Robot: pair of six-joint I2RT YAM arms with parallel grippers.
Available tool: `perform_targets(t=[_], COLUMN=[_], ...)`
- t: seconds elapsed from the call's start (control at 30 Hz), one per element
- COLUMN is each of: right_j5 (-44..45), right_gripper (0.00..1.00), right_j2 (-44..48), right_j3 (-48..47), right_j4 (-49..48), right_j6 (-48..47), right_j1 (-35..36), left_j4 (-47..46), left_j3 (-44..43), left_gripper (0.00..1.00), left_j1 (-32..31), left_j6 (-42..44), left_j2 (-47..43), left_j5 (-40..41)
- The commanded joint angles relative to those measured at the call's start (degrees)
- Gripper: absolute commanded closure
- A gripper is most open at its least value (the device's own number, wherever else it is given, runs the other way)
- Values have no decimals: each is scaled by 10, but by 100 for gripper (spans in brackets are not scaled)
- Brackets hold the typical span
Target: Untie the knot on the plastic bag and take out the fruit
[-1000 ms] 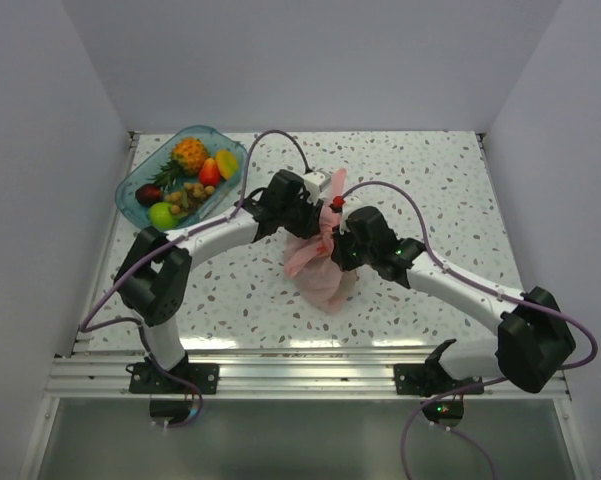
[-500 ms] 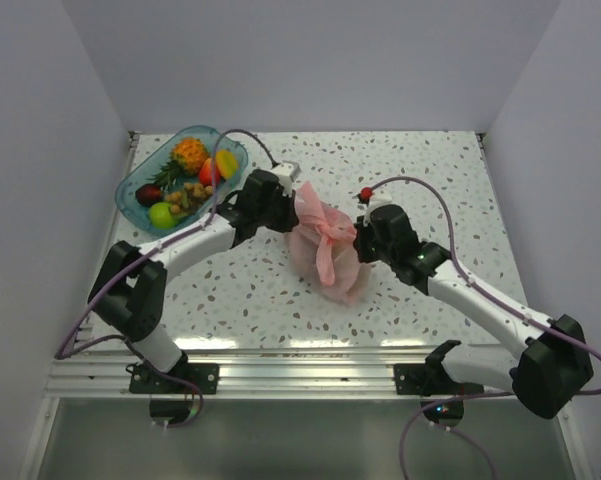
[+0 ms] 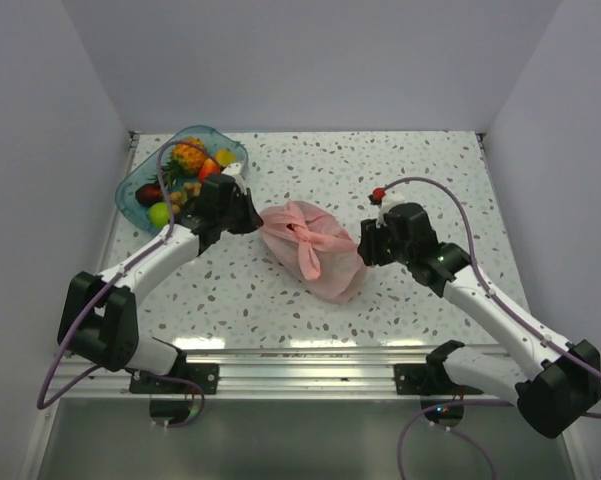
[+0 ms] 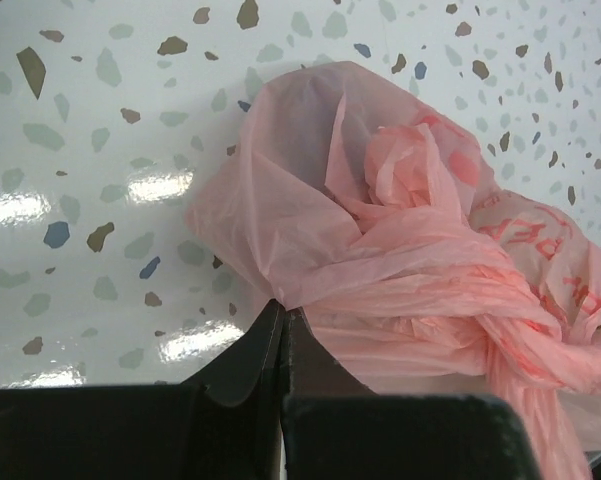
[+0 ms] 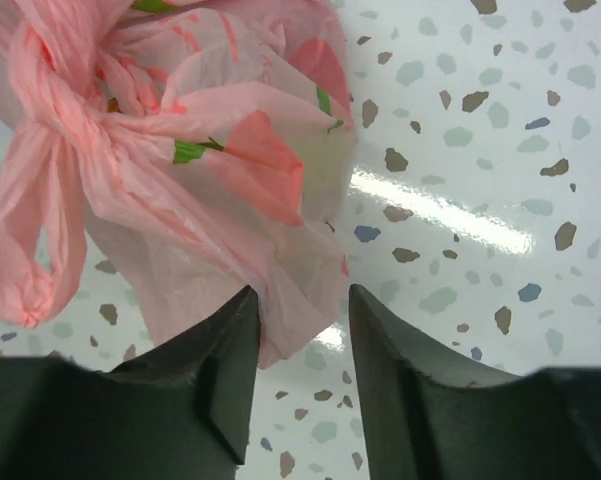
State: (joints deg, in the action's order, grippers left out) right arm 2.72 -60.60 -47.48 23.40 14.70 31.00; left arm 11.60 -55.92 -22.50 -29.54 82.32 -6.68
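While the knot is tied tight, nothing of the task is finished. The bag is closed, and the fruit sits inside it, hidden by the plastic.

The left gripper has its jaws pressed together. They seem to pinch a fold of the bag right at their tips, and the bulk of the bag spreads ahead and to the right of them.

The right gripper stands partly open, with the bag's lower edge hanging into the gap, unclamped. The knot lies ahead and to the left of its fingers, its looped tail drooping towards the left finger.

Left to do, I judge: loosen the knot, open the mouth, and lift the fruit out. A tray sits behind the left gripper, apart from the bag.
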Motion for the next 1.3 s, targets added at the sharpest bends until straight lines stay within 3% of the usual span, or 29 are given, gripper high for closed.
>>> perform_targets(t=[0.0, 0.1, 0.37, 0.73, 1.0, 1.1, 1.13, 1.27], right_j5=[-68, -104, -128, -59, -67, -67, -62, -34], right_gripper=[48, 39, 40, 45, 53, 67, 81, 99], right_j2=[-21, -57, -205, -279, -291, -283, -275, -239], right_j3=[-98, -175, -296, -278, -247, -236, -235, -231], right_j4=[63, 100, 131, 73, 63, 60, 63, 64], right_j6=[-113, -163, -197, -172, -174, -170, -169, -169], right_j1=[10, 19, 94, 135, 139, 141, 140, 139], left_j4=[21, 35, 62, 70, 72, 75, 77, 92], left_j3=[2, -1, 0, 13, 25, 25, 27, 31], left_gripper=[100, 100, 100, 100, 100, 100, 100, 100], left_j1=[-3, -18, -40, -66, -65, -65, -65, -63], left_j6=[54, 76, 75, 59, 48, 43, 41, 25], left_j2=[-30, -44, -64, -81, -97, -98, -98, -99], left_j5=[-13, 0, 25, 50, 65, 81, 93, 142])
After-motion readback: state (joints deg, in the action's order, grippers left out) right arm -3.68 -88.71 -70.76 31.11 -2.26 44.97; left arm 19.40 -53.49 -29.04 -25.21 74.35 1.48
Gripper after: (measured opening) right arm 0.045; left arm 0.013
